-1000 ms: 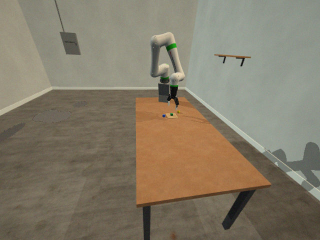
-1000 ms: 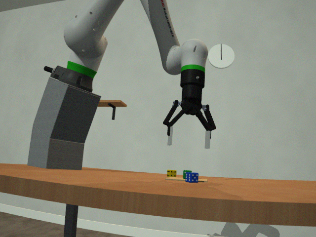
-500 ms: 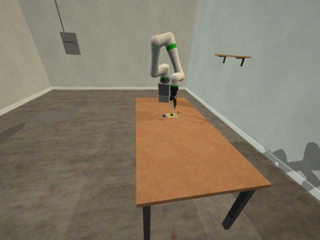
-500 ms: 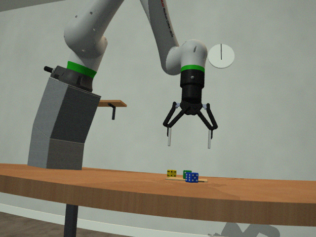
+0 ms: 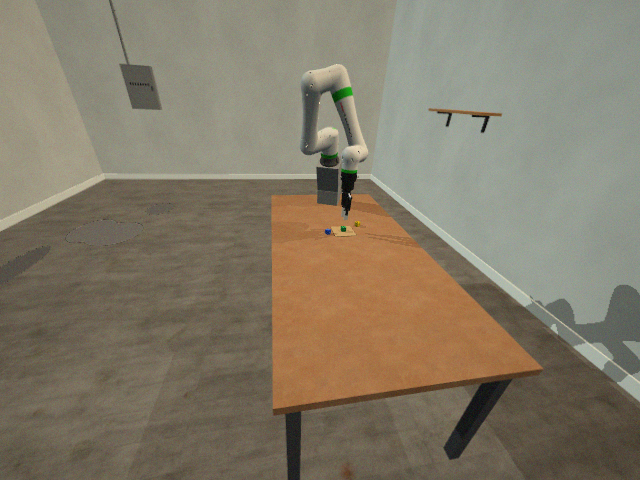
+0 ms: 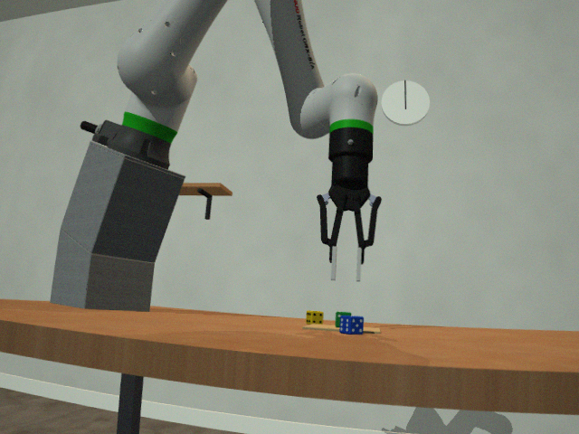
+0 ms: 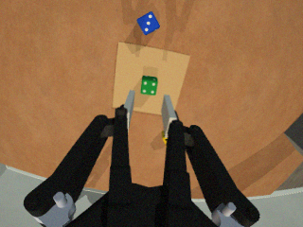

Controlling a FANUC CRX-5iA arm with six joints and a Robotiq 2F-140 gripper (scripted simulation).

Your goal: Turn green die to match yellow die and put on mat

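Observation:
The green die (image 7: 150, 85) sits flat near the middle of the tan mat (image 7: 153, 75). The blue die (image 7: 148, 23) lies on the table just beyond the mat's far edge. The yellow die (image 6: 314, 316) lies on the table beside the mat; in the wrist view it is almost hidden behind my right finger. My gripper (image 6: 346, 276) hangs well above the dice, pointing straight down. Its fingers are partly closed with a narrow gap and hold nothing. In the side view the blue die (image 6: 351, 325) covers part of the green die (image 6: 338, 318).
The grey robot pedestal (image 6: 112, 229) stands at the end of the table, to the left of the dice in the side view. The table's edge runs close behind the gripper in the wrist view. A wall shelf (image 5: 465, 114) hangs far off.

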